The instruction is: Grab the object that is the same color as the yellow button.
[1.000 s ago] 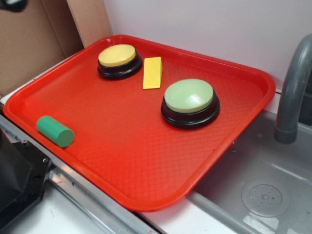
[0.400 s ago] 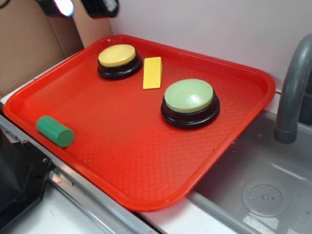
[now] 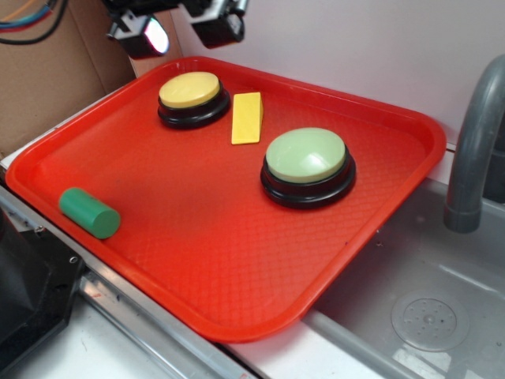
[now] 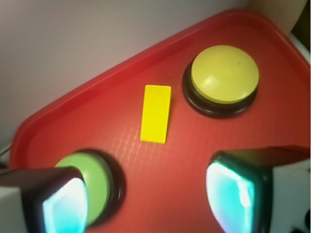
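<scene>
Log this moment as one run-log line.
phase: approach | gripper: open, empty, above tray's far edge | target: yellow wedge, untouched, between yellow button and green button

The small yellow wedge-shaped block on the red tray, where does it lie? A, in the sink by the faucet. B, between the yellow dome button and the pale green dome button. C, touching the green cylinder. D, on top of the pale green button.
B: the small yellow wedge-shaped block lies flat on the red tray, with the yellow dome button on one side and the pale green dome button on the other, far from the green cylinder.
</scene>
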`<state>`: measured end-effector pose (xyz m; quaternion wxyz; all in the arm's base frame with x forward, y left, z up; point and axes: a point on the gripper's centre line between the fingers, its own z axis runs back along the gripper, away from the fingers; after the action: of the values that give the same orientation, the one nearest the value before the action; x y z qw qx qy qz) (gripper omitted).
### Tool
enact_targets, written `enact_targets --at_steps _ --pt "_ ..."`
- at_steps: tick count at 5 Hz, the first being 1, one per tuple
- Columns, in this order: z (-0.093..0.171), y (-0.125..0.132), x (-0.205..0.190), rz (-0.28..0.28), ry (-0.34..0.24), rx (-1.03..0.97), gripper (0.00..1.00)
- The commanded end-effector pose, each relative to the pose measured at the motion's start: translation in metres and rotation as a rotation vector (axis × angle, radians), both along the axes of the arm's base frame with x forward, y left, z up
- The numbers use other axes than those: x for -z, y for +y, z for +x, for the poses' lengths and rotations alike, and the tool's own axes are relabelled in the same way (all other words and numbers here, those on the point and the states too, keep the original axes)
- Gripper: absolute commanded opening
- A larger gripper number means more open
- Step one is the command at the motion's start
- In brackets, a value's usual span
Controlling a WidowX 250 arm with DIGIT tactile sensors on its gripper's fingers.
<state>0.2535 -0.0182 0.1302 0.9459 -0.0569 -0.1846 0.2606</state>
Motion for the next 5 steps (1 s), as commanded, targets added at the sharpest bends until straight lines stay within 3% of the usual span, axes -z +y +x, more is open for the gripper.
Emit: enact_targets --at_steps 1,4,5 --pt "0.027 0.02 0.02 0.055 -0.005 -0.24 1.0" --pt "0.055 0.025 0.07 0.096 0.059 -0.277 1.0" --pt "0.063 0.025 0.084 0.041 0.055 -0.248 1.0"
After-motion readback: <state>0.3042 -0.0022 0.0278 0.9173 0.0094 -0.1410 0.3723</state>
